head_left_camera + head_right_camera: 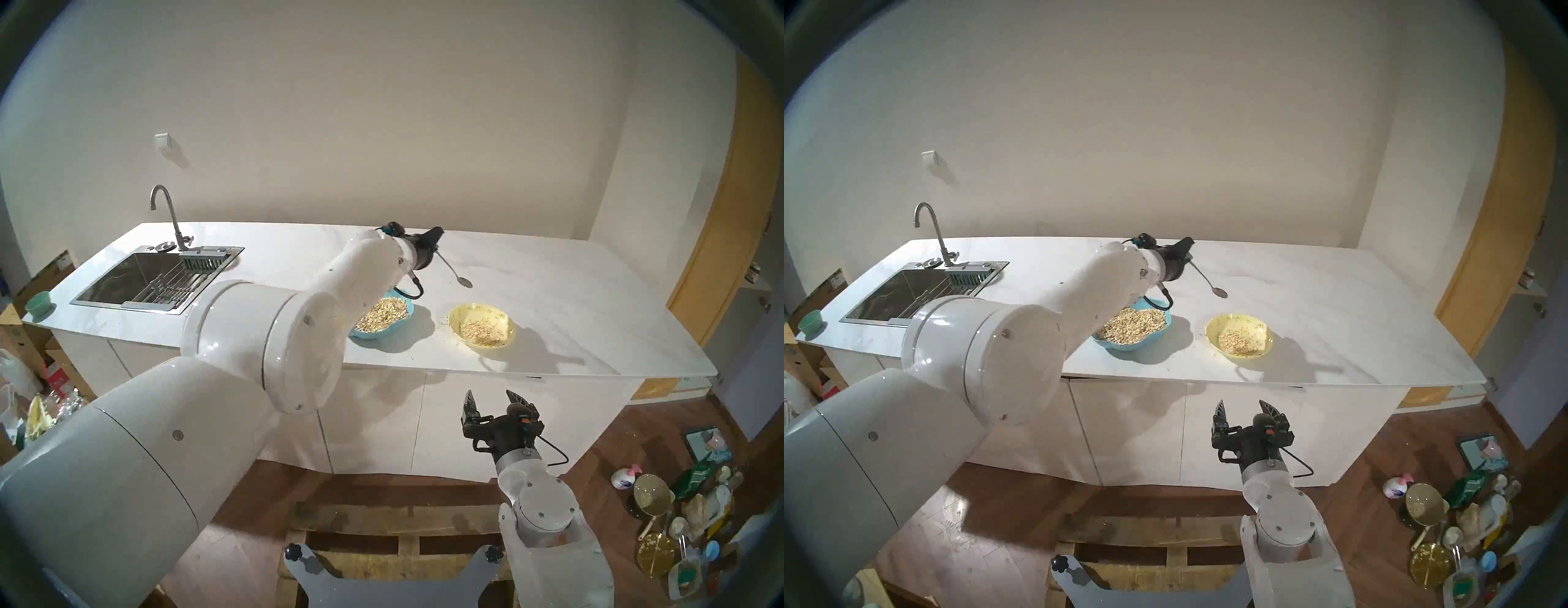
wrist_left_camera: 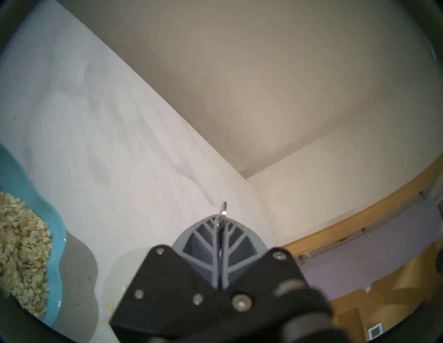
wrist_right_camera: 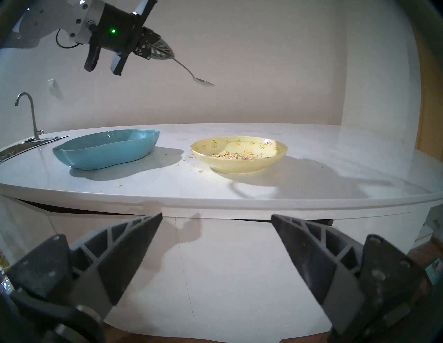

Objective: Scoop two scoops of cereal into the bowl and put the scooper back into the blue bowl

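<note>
My left gripper (image 1: 437, 235) hangs above the counter behind the two bowls, shut on the handle of the scooper (image 1: 454, 269), a slim silver spoon. Its head (image 3: 203, 81) slopes down to the right and looks bare. The handle's end (image 2: 224, 207) pokes out past the closed fingertips. The blue bowl (image 1: 373, 335) holds a heap of cereal (image 1: 382, 312), partly hidden by my left arm. To its right sits the yellow bowl (image 3: 239, 162) with a small patch of cereal (image 1: 479, 331). My right gripper (image 1: 490, 397) stands open and empty in front of the counter's front edge.
A sink (image 1: 148, 276) with a faucet (image 1: 169, 216) fills the counter's left end, and a small green cup (image 1: 38, 303) stands at the left corner. Loose flakes (image 3: 191, 165) lie between the bowls. Clutter (image 1: 687, 509) covers the floor at the right.
</note>
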Tool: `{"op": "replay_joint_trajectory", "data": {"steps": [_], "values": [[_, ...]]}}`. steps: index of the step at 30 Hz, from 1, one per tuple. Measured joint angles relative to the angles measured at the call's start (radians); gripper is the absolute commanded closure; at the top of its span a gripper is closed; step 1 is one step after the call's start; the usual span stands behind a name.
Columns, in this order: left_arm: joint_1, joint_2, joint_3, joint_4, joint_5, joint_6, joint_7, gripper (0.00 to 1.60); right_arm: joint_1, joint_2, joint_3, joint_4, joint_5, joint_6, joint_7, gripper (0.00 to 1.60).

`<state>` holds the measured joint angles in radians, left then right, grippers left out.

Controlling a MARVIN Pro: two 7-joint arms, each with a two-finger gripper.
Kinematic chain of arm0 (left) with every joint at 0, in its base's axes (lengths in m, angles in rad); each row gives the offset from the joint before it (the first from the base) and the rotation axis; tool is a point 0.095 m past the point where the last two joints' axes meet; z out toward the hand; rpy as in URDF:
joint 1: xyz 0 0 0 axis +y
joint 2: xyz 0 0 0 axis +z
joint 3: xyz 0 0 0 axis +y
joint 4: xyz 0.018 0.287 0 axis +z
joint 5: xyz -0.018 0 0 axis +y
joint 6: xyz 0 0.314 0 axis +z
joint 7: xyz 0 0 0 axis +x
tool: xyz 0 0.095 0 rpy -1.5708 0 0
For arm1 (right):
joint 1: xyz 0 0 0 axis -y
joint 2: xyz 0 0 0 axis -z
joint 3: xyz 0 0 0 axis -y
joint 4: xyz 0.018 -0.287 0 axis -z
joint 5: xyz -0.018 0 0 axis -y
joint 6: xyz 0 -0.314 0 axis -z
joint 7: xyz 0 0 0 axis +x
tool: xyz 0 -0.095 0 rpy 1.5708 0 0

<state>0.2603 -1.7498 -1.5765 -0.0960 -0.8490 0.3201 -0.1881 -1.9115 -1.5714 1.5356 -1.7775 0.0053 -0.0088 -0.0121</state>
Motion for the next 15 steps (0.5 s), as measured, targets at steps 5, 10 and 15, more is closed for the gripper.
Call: {"op": "replay_joint_trajectory", "data": {"steps": [5, 10, 15], "values": [[-0.006, 0.086, -0.07, 0.001, -0.014, 0.034, -0.003, 1.6, 0.0, 0.0, 0.0, 0.0, 0.0, 0.0, 0.0, 0.0], [-0.012, 0.153, -0.079, -0.005, -0.014, 0.068, -0.021, 1.6, 0.0, 0.0, 0.0, 0.0, 0.0, 0.0, 0.0, 0.0], [-0.013, 0.206, -0.072, -0.008, -0.01, 0.088, -0.043, 1.6, 0.0, 0.0, 0.0, 0.0, 0.0, 0.0, 0.0, 0.0]]}}
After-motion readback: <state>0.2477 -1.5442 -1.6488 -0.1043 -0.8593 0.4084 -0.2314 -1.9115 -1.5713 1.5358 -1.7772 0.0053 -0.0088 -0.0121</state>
